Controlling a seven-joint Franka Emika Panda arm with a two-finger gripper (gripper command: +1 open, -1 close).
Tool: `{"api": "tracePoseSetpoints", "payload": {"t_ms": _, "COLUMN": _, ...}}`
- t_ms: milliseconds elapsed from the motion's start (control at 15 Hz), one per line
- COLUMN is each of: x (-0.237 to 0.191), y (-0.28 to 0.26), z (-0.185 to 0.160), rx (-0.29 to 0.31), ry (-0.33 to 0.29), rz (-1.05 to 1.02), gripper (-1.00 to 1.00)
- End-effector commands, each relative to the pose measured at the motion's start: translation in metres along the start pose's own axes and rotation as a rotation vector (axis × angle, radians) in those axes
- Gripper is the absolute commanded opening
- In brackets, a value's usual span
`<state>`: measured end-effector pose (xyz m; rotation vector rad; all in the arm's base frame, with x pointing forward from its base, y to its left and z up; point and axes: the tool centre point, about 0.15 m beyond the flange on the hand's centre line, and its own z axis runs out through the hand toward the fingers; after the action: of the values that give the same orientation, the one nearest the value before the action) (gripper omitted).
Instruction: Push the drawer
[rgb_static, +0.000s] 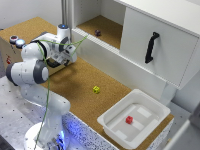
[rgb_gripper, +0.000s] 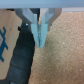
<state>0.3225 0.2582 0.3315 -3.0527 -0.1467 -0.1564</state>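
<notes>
Robot gripper (rgb_gripper: 39, 36), fingers pressed together and empty, sits at the wooden drawer (rgb_gripper: 22, 60) by the cork surface's far edge; pushing it inward likely comes next.

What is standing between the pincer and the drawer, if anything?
Nothing visible does. In the wrist view the pincer is closed, with the drawer's dark strip just beside the fingertips and bare cork in between. In the exterior view the arm itself hides that spot, so contact cannot be told.

One robot arm (rgb_static: 37, 70), one white tub (rgb_static: 150, 107), one cabinet door (rgb_static: 155, 42) w/ one black handle (rgb_static: 151, 47). Small blocks: one red (rgb_static: 129, 120), one yellow (rgb_static: 96, 89), one dark (rgb_static: 98, 33). Two round buttons (rgb_static: 17, 41).
</notes>
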Motion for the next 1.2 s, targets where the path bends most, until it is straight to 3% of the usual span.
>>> {"api": "tracePoseSetpoints", "payload": {"t_ms": 0, "x": 0.012, "y": -0.048, "z": 0.015, "rx": -0.011, "ry": -0.044, "rz": 0.015, "gripper": -1.0}}
{"api": "tracePoseSetpoints", "payload": {"t_ms": 400, "x": 0.02, "y": -0.085, "z": 0.019, "rx": 0.016, "ry": -0.035, "rz": -0.015, "gripper": -1.0}}
{"api": "tracePoseSetpoints", "payload": {"t_ms": 933, "x": 0.021, "y": -0.102, "z": -0.006, "rx": 0.055, "ry": 0.011, "rz": -0.023, "gripper": -1.0}}
{"api": "tracePoseSetpoints", "payload": {"t_ms": 1000, "x": 0.021, "y": -0.103, "z": -0.011, "rx": 0.051, "ry": 0.02, "rz": -0.021, "gripper": 1.0}}
{"api": "tracePoseSetpoints", "payload": {"t_ms": 1133, "x": 0.022, "y": -0.102, "z": -0.019, "rx": 0.054, "ry": 0.034, "rz": -0.018, "gripper": 1.0}}
